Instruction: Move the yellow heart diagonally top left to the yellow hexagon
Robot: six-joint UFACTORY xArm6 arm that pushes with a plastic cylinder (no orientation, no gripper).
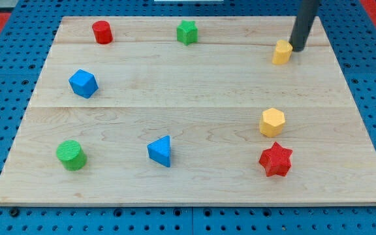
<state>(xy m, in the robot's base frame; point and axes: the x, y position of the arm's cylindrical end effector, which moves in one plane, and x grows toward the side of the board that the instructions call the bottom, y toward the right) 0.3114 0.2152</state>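
Note:
The yellow heart (pixel 281 52) lies near the view's top right of the wooden board (pixel 194 189). The yellow hexagon (pixel 272 122) sits lower on the right side, below the heart. My tip (pixel 298 47) is right beside the heart, on its right side, touching or nearly touching it. The rod rises out of the view's top.
A red star (pixel 276 160) lies just below the yellow hexagon. A green star (pixel 187 31) and a red cylinder (pixel 102 32) sit along the top. A blue cube (pixel 83 83), a green cylinder (pixel 70 155) and a blue triangle (pixel 160 151) are on the left and bottom.

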